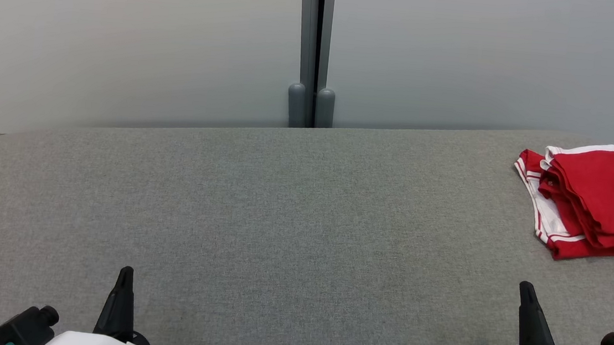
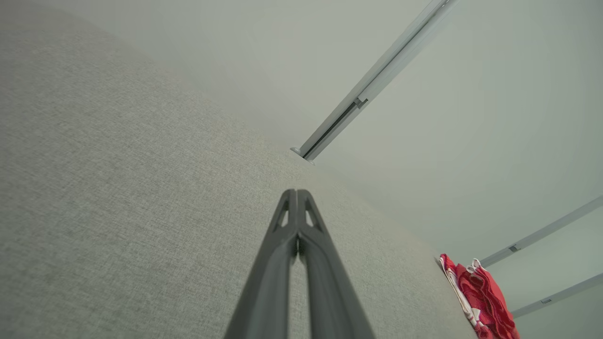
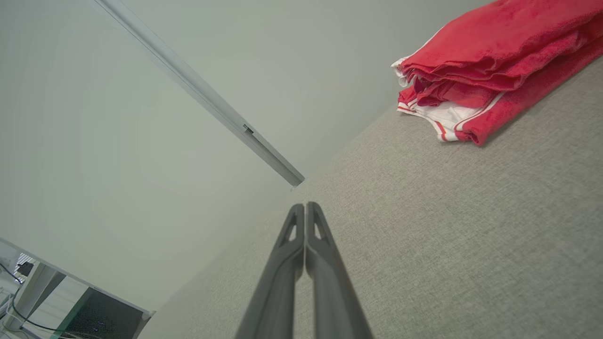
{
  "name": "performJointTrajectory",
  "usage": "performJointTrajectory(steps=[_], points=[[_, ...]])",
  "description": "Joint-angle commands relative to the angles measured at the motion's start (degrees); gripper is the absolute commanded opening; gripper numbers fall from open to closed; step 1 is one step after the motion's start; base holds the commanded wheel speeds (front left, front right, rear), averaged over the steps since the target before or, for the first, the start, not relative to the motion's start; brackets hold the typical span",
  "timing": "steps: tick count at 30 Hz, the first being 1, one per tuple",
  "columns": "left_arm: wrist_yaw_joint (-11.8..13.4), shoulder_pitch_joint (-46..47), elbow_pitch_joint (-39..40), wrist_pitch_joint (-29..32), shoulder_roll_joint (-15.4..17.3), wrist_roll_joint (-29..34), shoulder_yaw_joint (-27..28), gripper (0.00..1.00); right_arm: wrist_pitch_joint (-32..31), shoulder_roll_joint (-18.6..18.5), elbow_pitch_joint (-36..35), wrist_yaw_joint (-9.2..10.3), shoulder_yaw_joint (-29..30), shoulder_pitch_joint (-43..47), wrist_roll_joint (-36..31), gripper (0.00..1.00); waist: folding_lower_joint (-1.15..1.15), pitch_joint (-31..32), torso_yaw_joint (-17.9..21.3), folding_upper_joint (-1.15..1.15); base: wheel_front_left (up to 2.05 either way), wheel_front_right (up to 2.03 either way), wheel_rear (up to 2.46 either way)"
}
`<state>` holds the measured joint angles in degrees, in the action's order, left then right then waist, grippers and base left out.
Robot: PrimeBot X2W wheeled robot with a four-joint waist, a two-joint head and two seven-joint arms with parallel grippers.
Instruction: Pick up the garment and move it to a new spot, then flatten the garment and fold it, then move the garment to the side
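At the lower left, the left pincer (image 1: 125,273) points forward over the grey surface (image 1: 282,203), its fingers pressed together on nothing. At the lower right, the right pincer (image 1: 526,287) is likewise pressed together. Beyond it, the folded red-and-white garment (image 1: 599,203) lies at the surface's far right edge.

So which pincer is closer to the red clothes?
Right. The right pincer sits a little short of the folded red garment, not touching; the left pincer is far across the grey table.
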<state>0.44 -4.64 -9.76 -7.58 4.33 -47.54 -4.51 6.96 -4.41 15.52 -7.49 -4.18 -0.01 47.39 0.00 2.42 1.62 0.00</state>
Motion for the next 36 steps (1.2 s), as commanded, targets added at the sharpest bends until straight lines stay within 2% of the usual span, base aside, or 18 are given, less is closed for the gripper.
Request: performJointTrajectory(steps=[1, 15, 36], points=[[-0.7, 1.9, 0.5, 0.3, 0.4, -2.0, 0.5, 0.00, -0.6, -0.3, -1.0, -0.01, 0.5, -1.4, 1.9, 0.00, 0.00, 0.0, 0.0, 0.00, 0.00, 0.00, 0.00], [-2.3, 4.0, -0.4, 2.7, 0.6, -12.2, 2.1, 0.00, -3.1, -0.3, -1.2, -0.01, 2.3, -2.5, 11.8, 0.00, 0.00, -0.5, -0.3, 0.00, 0.00, 0.00, 0.00], [-4.3, 6.4, -1.7, 5.9, 0.7, -24.3, 4.2, 0.00, -6.3, -0.1, -1.4, -0.01, 4.7, -3.9, 23.8, 0.00, 0.00, -1.1, -0.7, 0.00, 0.00, 0.00, 0.00]])
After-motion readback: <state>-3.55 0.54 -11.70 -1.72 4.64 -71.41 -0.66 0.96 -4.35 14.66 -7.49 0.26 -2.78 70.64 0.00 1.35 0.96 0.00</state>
